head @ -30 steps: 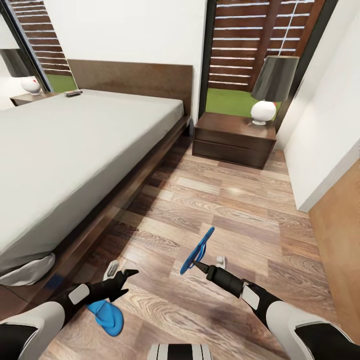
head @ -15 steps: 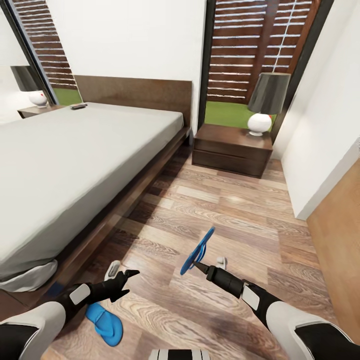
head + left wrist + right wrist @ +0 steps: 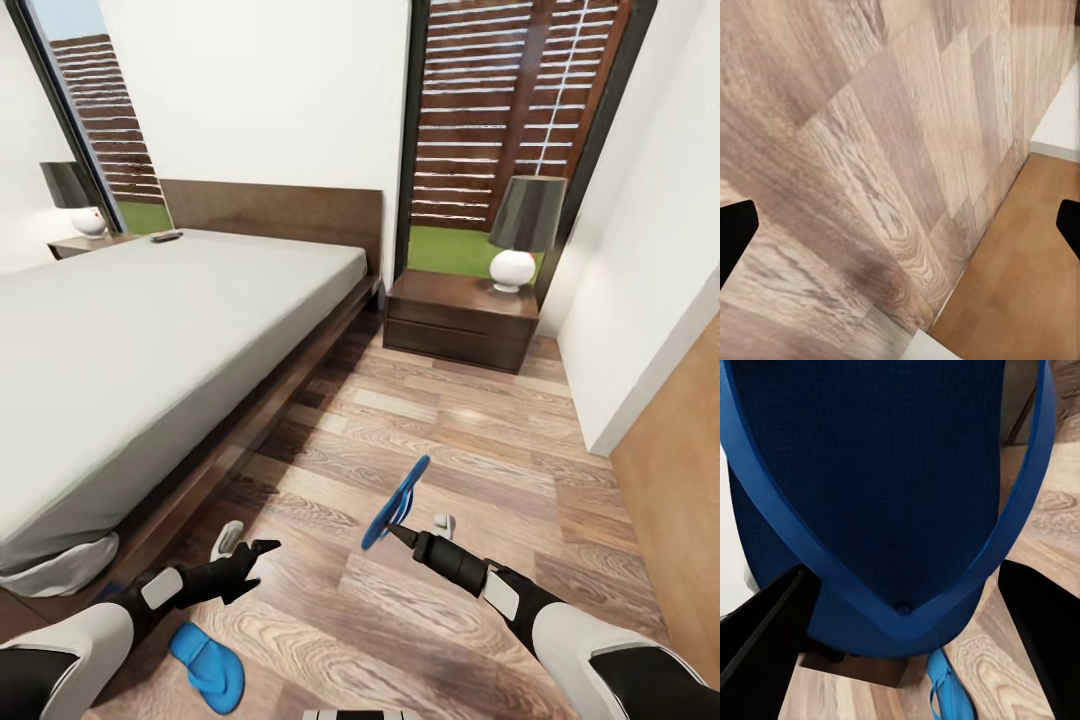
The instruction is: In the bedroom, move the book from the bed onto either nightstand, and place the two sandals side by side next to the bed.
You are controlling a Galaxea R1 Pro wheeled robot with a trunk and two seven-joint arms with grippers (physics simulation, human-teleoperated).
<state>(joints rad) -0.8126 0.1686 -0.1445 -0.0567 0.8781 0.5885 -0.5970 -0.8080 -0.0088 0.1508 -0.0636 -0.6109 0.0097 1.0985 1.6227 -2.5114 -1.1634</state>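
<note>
You had the robot standing on a brown wood-plank floor [image 3: 450, 440] with strong swirling grain, in a bedroom with plain white walls and tall black-framed windows [image 3: 500, 120] that showed a slatted fence and a strip of grass. To your left ran the bed [image 3: 150, 340]: a low dark wood frame and flat headboard under a smooth off-white mattress. At its far corner sat a nightstand [image 3: 460, 318], a boxy dark wood cabinet with a glossy top and two drawer fronts, carrying a lamp [image 3: 522, 235] with a round white base and a dark tapered shade. A second nightstand [image 3: 85, 243] with its own lamp stood past the bed's other side, and a small dark flat object [image 3: 165, 237], too small to identify, lay on the mattress by the headboard.

Your right hand [image 3: 402, 533] was closed on one thin blue sandal [image 3: 396, 503], holding it tilted up off the floor; in the right wrist view its textured sole [image 3: 881, 472] and smooth V-strap sat between the dark fingers. Your left hand [image 3: 258, 553] hung spread wide and held nothing, its fingertips at the edges of the left wrist view over bare planks. The other sandal [image 3: 208, 664] lay flat on the floor near the bed, below your left forearm.
</note>
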